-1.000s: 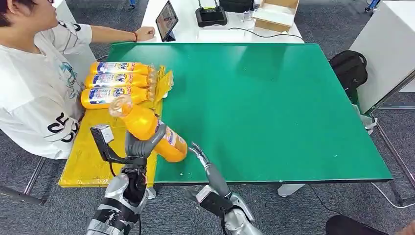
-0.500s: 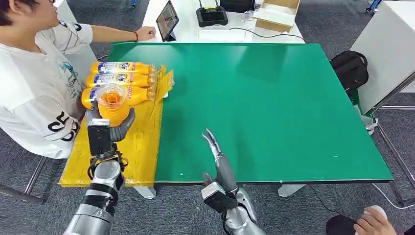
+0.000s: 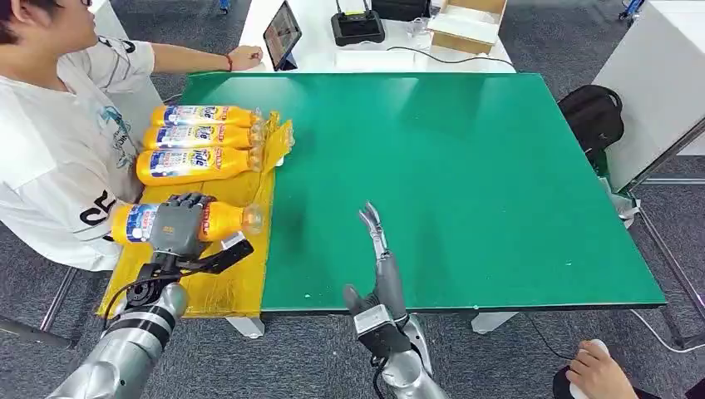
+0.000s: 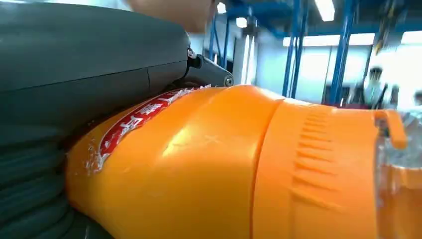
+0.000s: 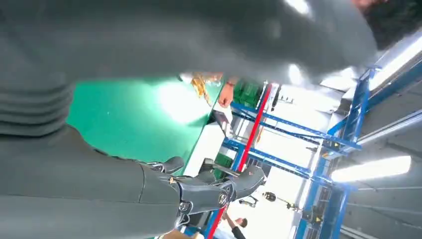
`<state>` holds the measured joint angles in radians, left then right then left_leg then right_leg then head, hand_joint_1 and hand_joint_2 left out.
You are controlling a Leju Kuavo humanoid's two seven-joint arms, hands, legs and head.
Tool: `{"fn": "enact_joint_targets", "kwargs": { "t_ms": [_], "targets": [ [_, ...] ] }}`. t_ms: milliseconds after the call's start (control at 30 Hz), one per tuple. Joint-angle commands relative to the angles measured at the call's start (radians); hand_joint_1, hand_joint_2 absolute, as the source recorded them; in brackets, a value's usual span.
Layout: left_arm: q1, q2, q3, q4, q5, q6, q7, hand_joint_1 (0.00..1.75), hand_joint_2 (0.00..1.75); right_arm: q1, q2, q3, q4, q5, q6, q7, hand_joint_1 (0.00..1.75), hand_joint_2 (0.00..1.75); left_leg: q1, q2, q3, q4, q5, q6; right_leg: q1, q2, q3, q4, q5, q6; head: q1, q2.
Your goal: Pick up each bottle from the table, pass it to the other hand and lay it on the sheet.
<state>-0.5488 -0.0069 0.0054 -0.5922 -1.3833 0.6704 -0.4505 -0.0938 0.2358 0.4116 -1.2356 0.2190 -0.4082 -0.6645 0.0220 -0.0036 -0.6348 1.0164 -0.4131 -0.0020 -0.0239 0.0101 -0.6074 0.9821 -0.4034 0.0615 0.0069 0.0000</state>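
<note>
Placement step: left hand [image 3: 176, 224] grips fourth bottle [image 3: 224, 219] lying sideways over yellow sheet [image 3: 221, 287], near side of three bottles [image 3: 198, 137] already laid in a row.
Right hand [image 3: 376, 241] holds nothing, fingers extended upright over green worktop [image 3: 465, 183]. Whether the bottle rests on the sheet or hangs just above it cannot be told. Next move, by judgement: settle it parallel to the row, then loosen the fingers without rolling it. Seated person [image 3: 58, 141] close beside the sheet.

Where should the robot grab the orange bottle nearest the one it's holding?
Probably around the labelled middle of that bottle, coming from above. It lies on its side on the yellow sheet, snug against the next bottle, so only its top and near side are free. Its neck is narrow.
</note>
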Motion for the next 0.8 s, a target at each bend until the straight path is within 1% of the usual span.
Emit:
{"fn": "enact_joint_targets", "kwargs": {
  "t_ms": [33, 133, 233, 267, 333, 367, 433, 467, 500, 533, 567, 633, 667, 700, 733, 800],
  "targets": [
    [-0.102, 0.076, -0.049, 0.262, -0.001, -0.072, 0.031, 1.75, 1.75, -0.018, -0.008, 0.032, 0.025, -0.01, 0.003, -0.034, 0.0, 1.75, 0.0, 0.0, 0.002, 0.0, -0.001, 0.001, 0.001, 0.0, 0.002, 0.0, -0.001, -0.002, 0.0, 0.0],
    [-0.111, 0.076, -0.047, 0.274, 0.002, -0.116, 0.056, 1.75, 1.75, -0.017, -0.006, 0.032, 0.029, -0.011, 0.006, -0.034, 0.0, 1.75, 0.001, 0.0, 0.004, 0.0, -0.002, 0.001, 0.001, -0.001, 0.004, 0.0, -0.002, -0.003, 0.0, 0.0],
    [-0.112, 0.067, -0.017, 0.282, 0.044, -0.175, 0.052, 1.75, 1.75, -0.014, -0.001, 0.036, 0.035, -0.011, 0.013, -0.034, 0.0, 1.75, 0.0, -0.001, 0.001, 0.0, -0.001, 0.001, 0.0, -0.001, 0.002, -0.001, -0.001, -0.002, 0.0, 0.0],
    [-0.112, 0.067, -0.015, 0.283, 0.046, -0.18, 0.051, 1.75, 1.75, -0.013, 0.0, 0.037, 0.036, -0.011, 0.014, -0.034, 0.0, 1.75, 0.0, -0.001, 0.003, -0.001, -0.001, 0.001, 0.001, -0.001, 0.004, -0.001, -0.001, -0.003, 0.0, 0.0],
    [-0.112, 0.067, -0.015, 0.283, 0.046, -0.18, 0.051, 1.75, 1.75, -0.013, 0.0, 0.037, 0.036, -0.011, 0.014, -0.034, 0.0, 1.75, 0.0, 0.0, 0.001, 0.0, 0.0, 0.0, 0.0, 0.0, 0.002, -0.001, 0.0, -0.001, 0.0, 0.0],
    [-0.112, 0.067, -0.015, 0.283, 0.046, -0.18, 0.051, 1.75, 1.75, -0.013, 0.0, 0.037, 0.036, -0.011, 0.014, -0.034, 0.0, 1.75, 0.0, 0.0, 0.004, -0.001, -0.001, 0.001, 0.001, -0.001, 0.004, -0.001, -0.001, -0.003, 0.0, 0.0],
    [-0.109, 0.066, -0.009, 0.282, 0.055, -0.193, 0.054, 1.75, 1.75, -0.014, 0.0, 0.041, 0.04, -0.008, 0.018, -0.033, 0.0, 1.75, 0.0, -0.001, 0.002, -0.001, 0.0, 0.0, 0.0, -0.001, 0.003, 0.0, 0.0, -0.001, 0.0, 0.0],
    [-0.107, 0.064, -0.001, 0.282, 0.067, -0.205, 0.051, 1.75, 1.75, -0.013, 0.001, 0.042, 0.042, -0.008, 0.02, -0.032, 0.0, 1.75, 0.0, 0.0, 0.005, -0.001, -0.001, 0.001, 0.001, 0.0, 0.005, -0.001, -0.001, -0.003, 0.0, 0.0],
    [-0.106, 0.066, -0.006, 0.284, 0.061, -0.214, 0.056, 1.75, 1.75, -0.012, 0.001, 0.044, 0.043, -0.007, 0.022, -0.03, 0.0, 1.75, 0.0, 0.0, 0.004, -0.001, -0.001, 0.0, 0.001, 0.0, 0.005, -0.001, -0.001, -0.002, 0.0, 0.0],
    [-0.108, 0.067, -0.016, 0.287, 0.05, -0.231, 0.07, 1.13, 1.75, -0.011, 0.001, 0.046, 0.047, -0.004, 0.024, -0.026, 0.0, 1.75, 0.0, 0.0, 0.004, -0.001, 0.0, 0.0, 0.0, 0.0, 0.005, -0.001, 0.0, -0.002, 0.0, 0.0],
    [-0.107, 0.065, -0.014, 0.287, 0.053, -0.237, 0.071, 0.0, 1.75, -0.009, 0.001, 0.047, 0.05, -0.003, 0.026, -0.025, 0.0, 1.75, 0.0, 0.0, 0.006, -0.001, -0.001, 0.001, 0.001, 0.0, 0.007, -0.001, -0.001, -0.003, 0.0, 0.0],
    [-0.11, 0.057, -0.01, 0.289, 0.06, -0.255, 0.081, 0.0, 1.75, -0.008, 0.002, 0.048, 0.055, -0.002, 0.029, -0.023, 0.0, 1.75, 0.0, -0.001, 0.005, -0.001, 0.0, 0.0, 0.0, -0.001, 0.005, 0.0, -0.001, -0.002, 0.0, 0.0],
    [-0.114, 0.051, 0.002, 0.29, 0.077, -0.279, 0.079, 0.0, 1.75, -0.008, 0.003, 0.047, 0.058, -0.001, 0.031, -0.021, 0.0, 1.75, 0.0, 0.0, 0.007, -0.001, -0.001, 0.001, 0.001, -0.001, 0.008, -0.001, -0.001, -0.003, 0.0, 0.0],
    [-0.115, 0.045, 0.016, 0.29, 0.097, -0.304, 0.071, 0.0, 1.75, -0.008, 0.004, 0.047, 0.062, 0.0, 0.033, -0.017, 0.0, 1.75, 0.0, -0.001, 0.006, -0.001, 0.0, 0.0, 0.001, -0.001, 0.007, -0.001, -0.001, -0.002, 0.0, 0.0],
    [-0.116, 0.04, 0.031, 0.287, 0.119, -0.321, 0.064, 0.0, 0.0, -0.008, 0.004, 0.046, 0.063, 0.001, 0.035, -0.016, 0.0, 1.75, 0.0, 0.0, 0.008, -0.001, -0.001, 0.001, 0.001, -0.001, 0.009, -0.001, -0.001, -0.003, 0.0, 0.0],
    [-0.12, 0.028, 0.067, 0.282, 0.174, -0.38, 0.039, 0.0, 0.0, -0.009, 0.006, 0.043, 0.069, 0.002, 0.041, -0.012, 0.0, 1.75, -0.001, -0.001, 0.006, -0.001, 0.0, 0.0, 0.0, -0.001, 0.007, -0.001, -0.001, -0.002, 0.0, 0.0]
  ]
}}
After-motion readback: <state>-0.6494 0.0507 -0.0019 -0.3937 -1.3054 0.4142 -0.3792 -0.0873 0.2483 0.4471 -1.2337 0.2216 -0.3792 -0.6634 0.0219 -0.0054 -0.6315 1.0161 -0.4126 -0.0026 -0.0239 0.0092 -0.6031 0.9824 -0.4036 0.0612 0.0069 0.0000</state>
